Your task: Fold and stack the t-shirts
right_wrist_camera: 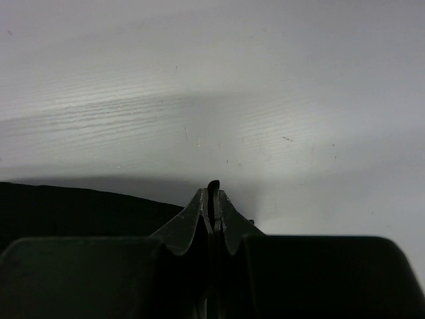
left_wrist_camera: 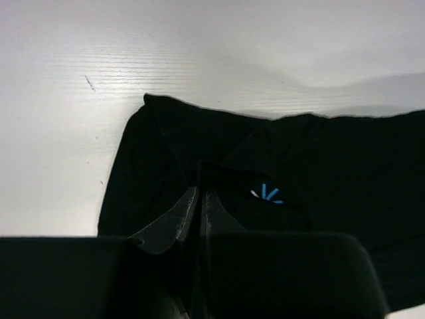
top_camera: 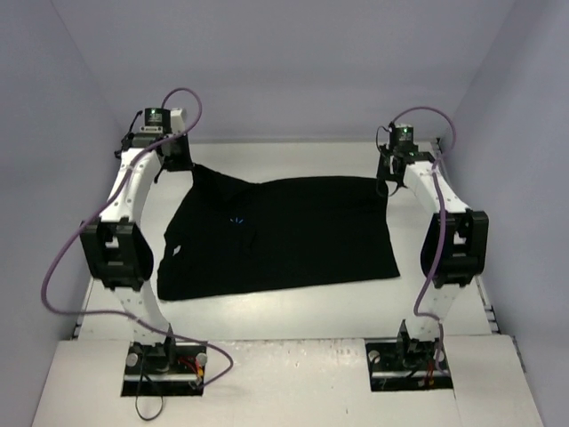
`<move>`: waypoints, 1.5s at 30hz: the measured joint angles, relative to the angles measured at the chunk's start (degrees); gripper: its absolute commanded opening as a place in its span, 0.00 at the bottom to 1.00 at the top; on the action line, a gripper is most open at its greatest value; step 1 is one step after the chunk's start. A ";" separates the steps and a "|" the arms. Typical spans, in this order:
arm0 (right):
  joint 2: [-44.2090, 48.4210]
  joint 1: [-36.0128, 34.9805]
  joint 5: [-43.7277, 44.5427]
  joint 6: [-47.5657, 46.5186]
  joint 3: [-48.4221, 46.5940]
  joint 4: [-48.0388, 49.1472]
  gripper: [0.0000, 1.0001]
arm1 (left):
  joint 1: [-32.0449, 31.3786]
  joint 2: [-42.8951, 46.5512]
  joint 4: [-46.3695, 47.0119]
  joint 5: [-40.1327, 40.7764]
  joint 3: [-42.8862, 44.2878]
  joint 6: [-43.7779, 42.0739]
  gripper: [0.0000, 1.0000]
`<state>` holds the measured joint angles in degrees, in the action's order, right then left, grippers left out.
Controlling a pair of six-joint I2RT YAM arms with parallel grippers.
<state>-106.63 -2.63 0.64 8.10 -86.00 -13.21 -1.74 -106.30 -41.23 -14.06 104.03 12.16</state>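
Note:
One plain black t-shirt (top_camera: 280, 236) lies spread on the white table, with a tiny blue mark (top_camera: 236, 221) near its left side. My left gripper (top_camera: 187, 167) is at the shirt's far left corner, shut on a fold of the cloth; in the left wrist view the fingertips (left_wrist_camera: 200, 194) pinch black cloth (left_wrist_camera: 172, 146), with the blue mark (left_wrist_camera: 267, 193) just right of them. My right gripper (top_camera: 385, 185) is at the far right corner. In the right wrist view its jaws (right_wrist_camera: 213, 193) are shut on a thin edge of cloth, and the shirt (right_wrist_camera: 73, 209) trails off to the left.
The white table (top_camera: 293, 307) is enclosed by pale walls on the left, back and right. Purple cables loop from both arms. The arm bases stand at the near edge. Bare table (right_wrist_camera: 219, 100) shows beyond the right gripper.

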 measured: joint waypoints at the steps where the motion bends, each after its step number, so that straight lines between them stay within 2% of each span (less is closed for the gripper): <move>1: 0.90 0.02 -0.02 0.32 0.62 0.13 0.00 | 0.00 2.12 -0.06 0.02 -0.75 0.71 0.00; 7: 4.46 0.02 0.00 1.32 5.23 0.18 0.00 | 0.00 11.77 -0.10 0.37 -5.62 3.62 0.00; 16: 7.13 0.04 1.00 2.37 13.82 0.00 0.01 | 0.00 20.60 -2.27 2.37 -24.81 5.53 0.00; 25: 7.12 0.04 2.53 3.07 14.84 -0.04 0.03 | 0.00 29.53 -2.76 1.78 -32.12 8.26 0.00; 38: 5.86 0.04 3.73 4.91 15.59 0.38 0.06 | -0.17 30.40 -2.67 1.76 -42.80 9.57 0.00; 40: 5.86 0.04 4.10 5.75 16.52 0.42 0.11 | -0.17 30.81 -2.64 1.34 -43.39 9.86 0.00; 42: 5.88 0.04 4.69 6.75 17.42 0.35 0.27 | -0.29 31.36 -2.64 0.77 -43.97 10.19 0.00; 43: 5.86 0.05 5.11 7.21 17.75 0.34 0.38 | -0.47 31.65 -2.62 0.53 -44.25 10.38 0.00; 44: 5.86 0.07 5.52 7.80 17.97 0.29 0.45 | -0.53 31.98 -2.62 0.28 -44.52 10.54 0.03; 45: 5.86 0.11 5.86 8.26 18.08 0.14 0.47 | -0.60 32.31 -2.66 0.03 -44.76 10.64 0.10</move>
<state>-100.77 -2.53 6.50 16.36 -67.91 -13.07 -2.33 -73.99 -43.89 -14.04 59.27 22.80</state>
